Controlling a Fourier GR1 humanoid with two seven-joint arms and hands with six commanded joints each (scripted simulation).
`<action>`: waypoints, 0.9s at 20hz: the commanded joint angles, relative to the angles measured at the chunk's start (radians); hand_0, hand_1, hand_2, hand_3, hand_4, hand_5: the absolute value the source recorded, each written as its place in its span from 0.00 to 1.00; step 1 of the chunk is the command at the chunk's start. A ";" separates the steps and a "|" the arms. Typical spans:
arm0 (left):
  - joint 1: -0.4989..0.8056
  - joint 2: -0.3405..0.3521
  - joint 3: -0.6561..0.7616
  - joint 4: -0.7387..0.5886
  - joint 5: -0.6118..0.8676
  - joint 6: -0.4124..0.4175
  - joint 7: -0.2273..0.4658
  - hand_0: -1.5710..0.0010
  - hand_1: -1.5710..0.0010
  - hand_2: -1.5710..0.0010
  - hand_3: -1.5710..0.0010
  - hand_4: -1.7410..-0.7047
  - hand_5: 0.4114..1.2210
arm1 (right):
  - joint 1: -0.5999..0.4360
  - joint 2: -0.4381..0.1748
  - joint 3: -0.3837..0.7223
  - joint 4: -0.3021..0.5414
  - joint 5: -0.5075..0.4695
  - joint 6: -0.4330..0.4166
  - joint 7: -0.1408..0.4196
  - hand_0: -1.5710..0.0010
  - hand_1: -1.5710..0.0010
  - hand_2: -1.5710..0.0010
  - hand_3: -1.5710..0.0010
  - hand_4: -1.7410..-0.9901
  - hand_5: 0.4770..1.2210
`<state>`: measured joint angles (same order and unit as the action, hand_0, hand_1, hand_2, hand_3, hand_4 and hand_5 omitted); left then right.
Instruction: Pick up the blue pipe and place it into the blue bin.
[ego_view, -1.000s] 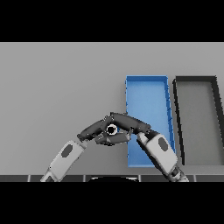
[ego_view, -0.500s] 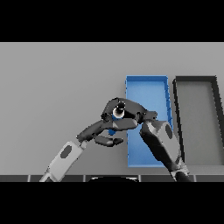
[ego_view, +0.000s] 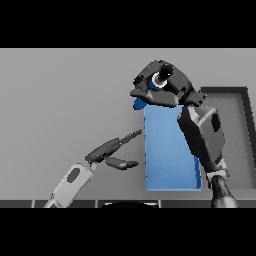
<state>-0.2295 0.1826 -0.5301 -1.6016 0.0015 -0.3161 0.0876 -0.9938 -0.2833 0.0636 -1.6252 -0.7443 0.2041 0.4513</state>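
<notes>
My right hand (ego_view: 162, 90) is raised over the far end of the blue bin (ego_view: 167, 150), its fingers curled round the blue pipe (ego_view: 140, 103). The pipe's white end with its black tip faces me between the fingers, and a blue stub sticks out below the hand on the left. Most of the pipe is hidden by the hand. The bin is a long blue tray and nothing shows inside it. My left hand (ego_view: 107, 149) hovers low over the table just left of the bin, fingers straight and thumb apart, holding nothing.
A dark grey bin (ego_view: 235, 135) stands right of the blue bin, partly hidden behind my right forearm (ego_view: 202, 135). Grey table spreads to the left and the far side.
My right hand has risen with the pipe and moved up toward the blue bin's far end. The left hand has come off the pipe and stays low at the left.
</notes>
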 joint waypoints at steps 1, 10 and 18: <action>-0.006 -0.003 -0.001 -0.001 -0.008 0.007 0.010 1.00 1.00 1.00 1.00 0.86 0.09 | 0.001 -0.014 -0.008 0.026 0.023 -0.002 -0.007 0.00 0.00 0.00 0.00 0.32 1.00; -0.010 0.016 0.016 -0.019 -0.016 0.024 0.023 1.00 1.00 1.00 1.00 0.89 0.06 | 0.184 -0.125 -0.110 0.260 0.103 -0.046 0.025 0.00 0.00 0.00 0.00 0.32 1.00; -0.001 0.015 0.002 -0.037 -0.022 0.022 0.023 1.00 1.00 1.00 1.00 0.88 0.07 | 0.451 -0.133 -0.050 0.223 0.187 -0.191 0.158 0.00 0.00 0.00 0.00 0.32 1.00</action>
<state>-0.2310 0.1971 -0.5282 -1.6385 -0.0206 -0.2941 0.1102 -0.5417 -0.4160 0.0137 -1.4011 -0.5590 0.0136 0.6093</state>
